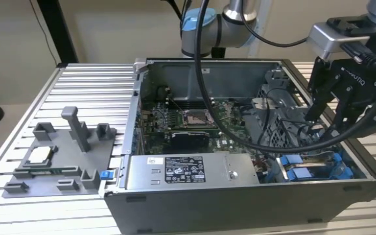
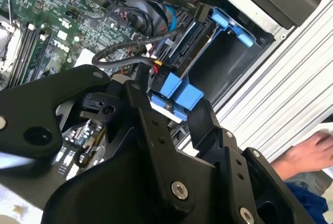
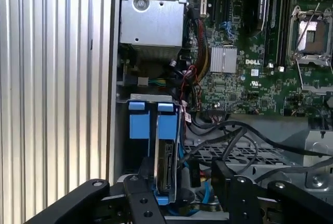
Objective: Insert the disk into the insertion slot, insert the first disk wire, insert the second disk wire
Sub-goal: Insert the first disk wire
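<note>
1. The gripper [image 3: 179,176] hangs over the drive bay in one corner of the open computer case [image 1: 240,205]. Its fingers [image 3: 222,174] are spread apart.
2. The disk [image 3: 166,168] stands on its edge in the slot, between the two fingers, with its blue frame [image 2: 176,92] toward the gripper. One finger is just beside the disk and the other is apart from it, so nothing is pinched.
3. Black cables [image 3: 229,126] cross just beside the disk.
4. The grey power supply box [image 1: 188,171] lies next to the bay, with the motherboard [image 1: 188,122] beyond it.
5. In the exterior view, a thick black hose [image 1: 204,73] of the arm hangs over the case.
6. A grey fixture [image 1: 57,161] sits on the ribbed table [image 1: 90,88] at the exterior view's left.
7. A person's hand [image 2: 307,153] shows beside the table.
</note>
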